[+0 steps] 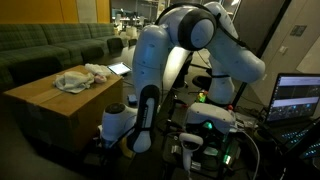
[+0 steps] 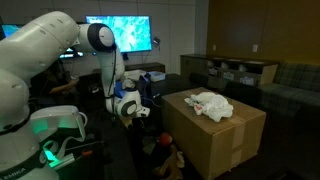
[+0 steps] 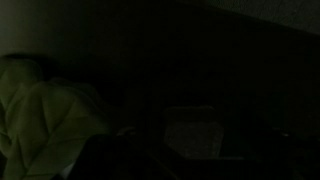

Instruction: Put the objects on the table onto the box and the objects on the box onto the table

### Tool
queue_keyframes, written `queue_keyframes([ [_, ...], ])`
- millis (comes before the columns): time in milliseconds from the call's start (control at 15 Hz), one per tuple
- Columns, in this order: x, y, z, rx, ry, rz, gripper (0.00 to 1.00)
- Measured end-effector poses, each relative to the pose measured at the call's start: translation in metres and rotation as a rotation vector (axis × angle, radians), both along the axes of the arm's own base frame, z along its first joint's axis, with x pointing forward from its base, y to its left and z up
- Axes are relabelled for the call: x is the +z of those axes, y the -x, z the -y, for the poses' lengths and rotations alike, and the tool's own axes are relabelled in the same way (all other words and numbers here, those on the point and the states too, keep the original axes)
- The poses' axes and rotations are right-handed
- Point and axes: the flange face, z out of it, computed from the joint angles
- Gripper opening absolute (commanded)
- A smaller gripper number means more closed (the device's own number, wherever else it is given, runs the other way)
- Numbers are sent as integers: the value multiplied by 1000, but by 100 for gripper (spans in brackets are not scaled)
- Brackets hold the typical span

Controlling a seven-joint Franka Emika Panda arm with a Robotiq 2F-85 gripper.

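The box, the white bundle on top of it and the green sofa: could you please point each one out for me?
box [image 2: 235,148]: in an exterior view, on its bare side wall.
white bundle [image 2: 212,103]: in an exterior view, on the middle of the crumpled heap.
sofa [image 1: 50,38]: in an exterior view, on its backrest.

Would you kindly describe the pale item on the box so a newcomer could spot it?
Find the large tan cardboard box near the green sofa. On its flat top lies a crumpled white bundle, the only soft, rumpled thing there.
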Motion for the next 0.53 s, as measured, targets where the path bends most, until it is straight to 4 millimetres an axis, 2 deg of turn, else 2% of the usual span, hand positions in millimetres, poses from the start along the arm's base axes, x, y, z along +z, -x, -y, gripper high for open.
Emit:
queue_keyframes([
  [133, -1, -1, -3, 0, -5, 0, 45],
  [267, -4, -2, -3, -1, -5, -1, 32],
  [533, -4, -3, -1, -2, -5, 0, 31],
])
